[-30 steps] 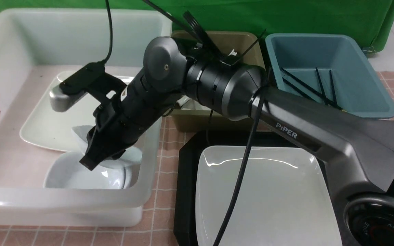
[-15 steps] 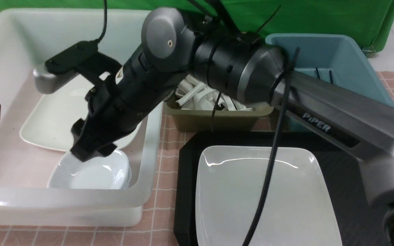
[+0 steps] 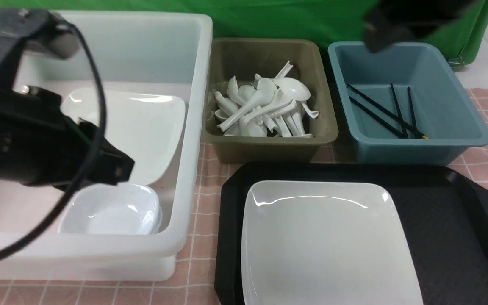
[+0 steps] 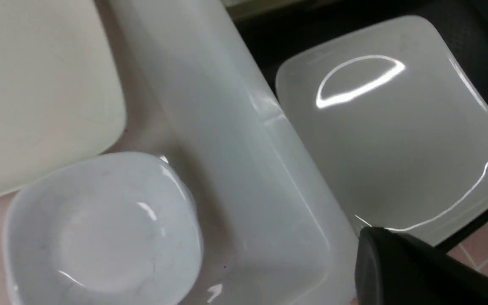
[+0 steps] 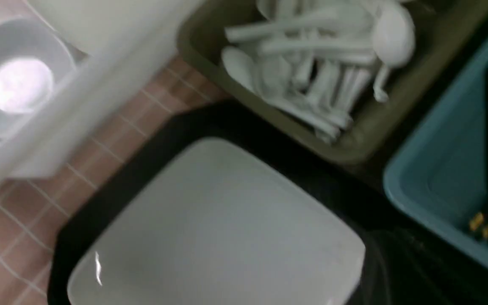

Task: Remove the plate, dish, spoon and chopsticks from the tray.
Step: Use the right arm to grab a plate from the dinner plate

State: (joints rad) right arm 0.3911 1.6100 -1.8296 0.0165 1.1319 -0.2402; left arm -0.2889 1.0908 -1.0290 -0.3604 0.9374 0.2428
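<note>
Black textured plastic is filling the nearest ground: the big rectangular tray (image 3: 460,220) with cut-off corners is lying with its long axis running left to right. On its left part a large glossy white square plate (image 3: 328,241) is sitting flat, its edges squared to the tray's rim and its near edge running out of the front view. Having equal sides, it is favouring no direction.

To the left, on the pink checked cloth (image 3: 206,220), a translucent white plastic tub (image 3: 100,254) is holding a small white square dish (image 3: 112,212) upright in its near right corner. Just behind the dish, a second white square plate (image 3: 142,127) is lying flat. The left gripper (image 3: 121,169) is hovering over the tub near that dish, pointing right, its jaws pressed together and gripping nothing.

Farther back, an olive plastic bin (image 3: 269,148) is carrying a heap of white ceramic soup spoons (image 3: 265,108), handles mostly pointing toward the near side. Beside it a blue plastic bin (image 3: 417,148) is holding slim black chopsticks (image 3: 396,110), their long axes running near to far, gold ends toward the near wall. The right gripper (image 3: 379,34) is showing only as a dark blur high over the blue bin's far edge, closed as well, with nothing visible in it.
</note>
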